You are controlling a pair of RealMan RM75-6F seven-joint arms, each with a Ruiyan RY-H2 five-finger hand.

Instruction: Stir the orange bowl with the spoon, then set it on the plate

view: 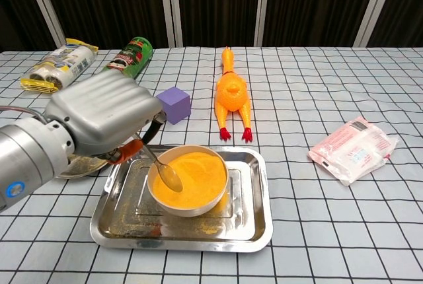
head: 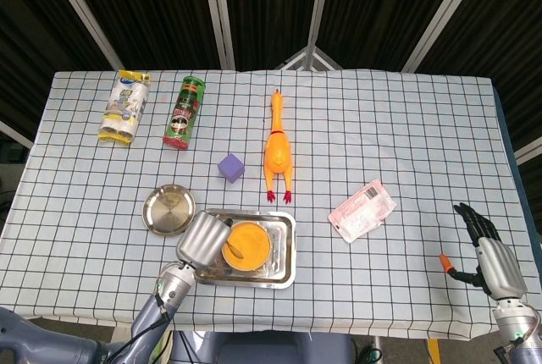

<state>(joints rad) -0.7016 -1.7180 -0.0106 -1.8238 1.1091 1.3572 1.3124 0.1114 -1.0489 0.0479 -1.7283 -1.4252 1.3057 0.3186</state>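
The orange bowl (view: 189, 179) (head: 246, 245), full of orange powder, stands in a steel tray (view: 248, 221) (head: 285, 250). My left hand (view: 99, 117) (head: 201, 241) hovers over the tray's left edge and grips a spoon (view: 160, 169) by its metal handle. The spoon's bowl dips into the powder at the left side. A small round metal plate (head: 168, 210) lies left of the tray; in the chest view only its edge (view: 82, 165) shows under my hand. My right hand (head: 489, 251) hangs off the table's right front corner, fingers spread, holding nothing.
Behind the tray lie a purple cube (view: 174, 104), a rubber chicken (view: 232, 94), a green can (view: 127, 58) and a yellow snack pack (view: 57, 65). A pink-white packet (view: 353, 148) lies to the right. My right hand's thumb has an orange tip.
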